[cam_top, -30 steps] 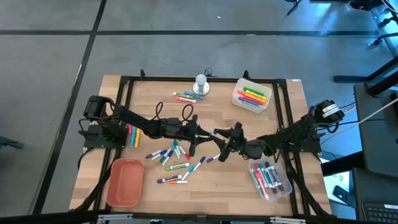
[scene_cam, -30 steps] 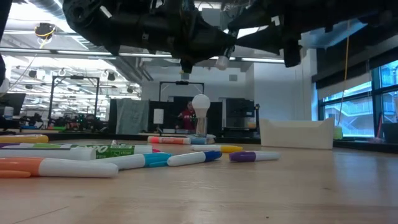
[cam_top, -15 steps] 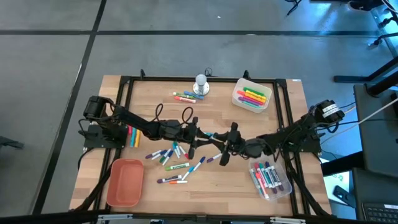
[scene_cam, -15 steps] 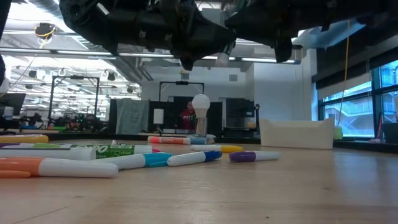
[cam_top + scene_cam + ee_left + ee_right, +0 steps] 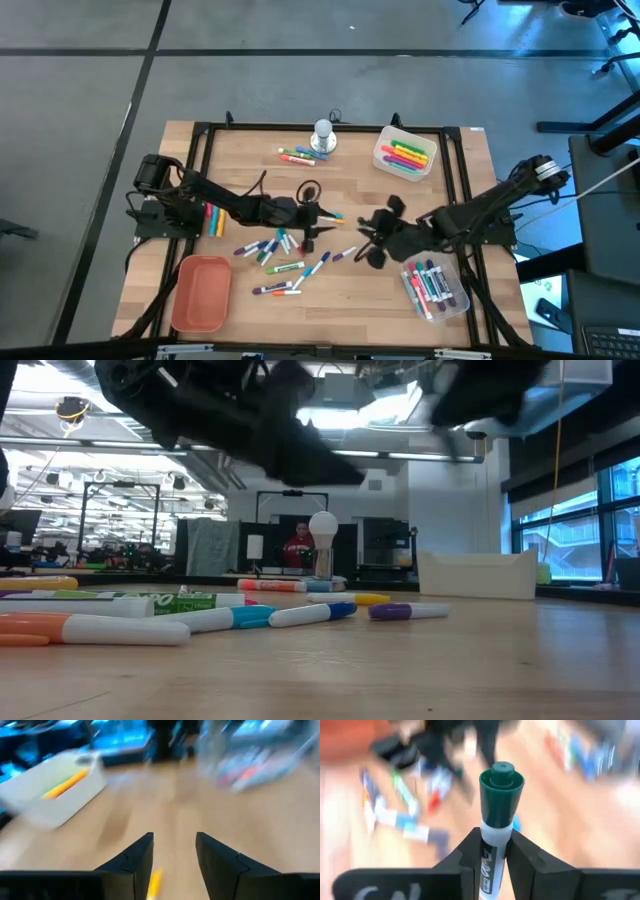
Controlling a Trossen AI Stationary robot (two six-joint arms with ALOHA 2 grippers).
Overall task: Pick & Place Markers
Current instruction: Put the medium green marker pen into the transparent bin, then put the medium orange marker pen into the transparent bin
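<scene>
My right gripper (image 5: 492,855) hangs above the table's middle right (image 5: 368,243), shut on a white-barrelled marker with a dark green cap (image 5: 501,790). My left gripper (image 5: 174,857) stands open over the table's middle (image 5: 316,222) with nothing between its fingers. A yellow marker (image 5: 154,884) lies on the wood below it. Several loose markers (image 5: 282,255) lie flat on the table near the left gripper and show in the low view as a row (image 5: 230,615). My right gripper pinches the marker's white barrel (image 5: 491,851) between its two fingers, just behind the cap. The marker stands across the fingers, its capped end pointing toward the wrist camera. It is lifted clear of the table.
A white tray (image 5: 384,160) of bright markers stands at the far right and a clear bin (image 5: 455,305) of markers at the near right. A salmon bin (image 5: 200,293) sits at the near left. A silver-white knob (image 5: 322,135) and a few markers (image 5: 296,155) are at the far edge.
The two grippers met over the table's middle. My right gripper has since drawn back toward the right edge, turning its wrist, and carries the green-capped marker with it. My left gripper stays near the middle, tipped a little.
</scene>
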